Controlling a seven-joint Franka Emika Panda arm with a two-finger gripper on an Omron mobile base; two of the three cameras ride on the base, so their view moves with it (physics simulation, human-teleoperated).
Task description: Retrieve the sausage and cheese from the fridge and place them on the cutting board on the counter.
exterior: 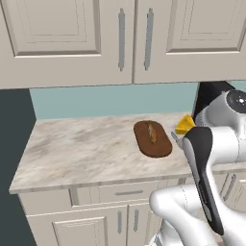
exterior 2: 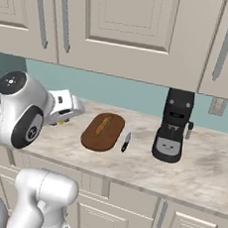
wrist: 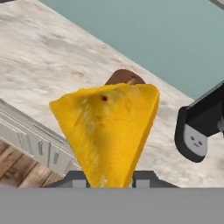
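My gripper (wrist: 109, 178) is shut on the cheese (wrist: 109, 131), a bright yellow wedge held in the air with its wide end away from the fingers. The cheese (exterior: 184, 125) hangs just right of the cutting board (exterior: 153, 140), above the counter (exterior: 81, 149). On the dark oval board lies the sausage (exterior: 153, 133), a short brown link. From the right side, the hand (exterior 2: 62, 108) is left of the cutting board (exterior 2: 102, 131), where the sausage (exterior 2: 103, 125) rests, and a bit of the cheese (exterior 2: 62, 122) peeks out under the hand. The fridge is out of view.
A black coffee machine (exterior 2: 173, 126) stands on the counter right of the board, with a small knife (exterior 2: 126, 141) between them. Cream wall cabinets (exterior: 120, 38) hang overhead. The counter ends at its left edge (exterior: 21, 163).
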